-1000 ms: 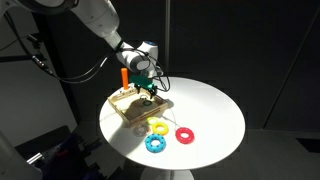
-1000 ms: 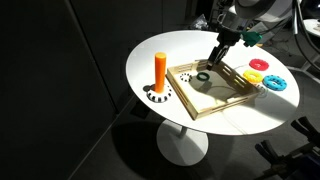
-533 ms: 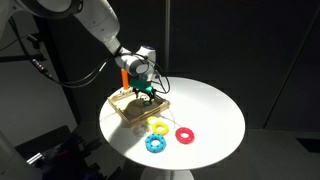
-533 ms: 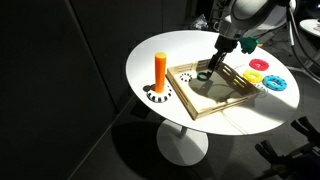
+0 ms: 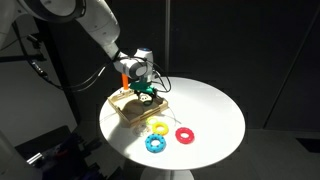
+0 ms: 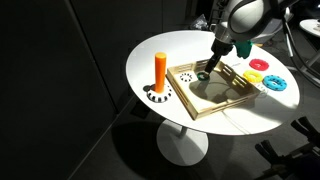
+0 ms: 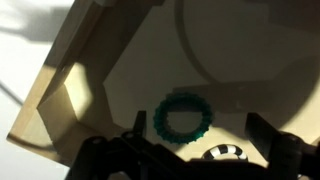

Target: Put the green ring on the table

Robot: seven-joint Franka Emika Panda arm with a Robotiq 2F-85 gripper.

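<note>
In the wooden tray [image 7: 62,98], knobbly green ring [image 7: 183,117]

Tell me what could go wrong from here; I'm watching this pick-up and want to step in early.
1. The green ring lies flat inside the wooden tray, close to its raised rim. A finger of the open claw could strike that rim on the way down.
2. Because it lies flat on the tray floor, the ring may slide away rather than be caught when the claw shuts.

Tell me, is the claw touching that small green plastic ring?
Apart. In the wrist view the green ring lies between the fingers of the open claw, bare wooden board showing either side.
</note>
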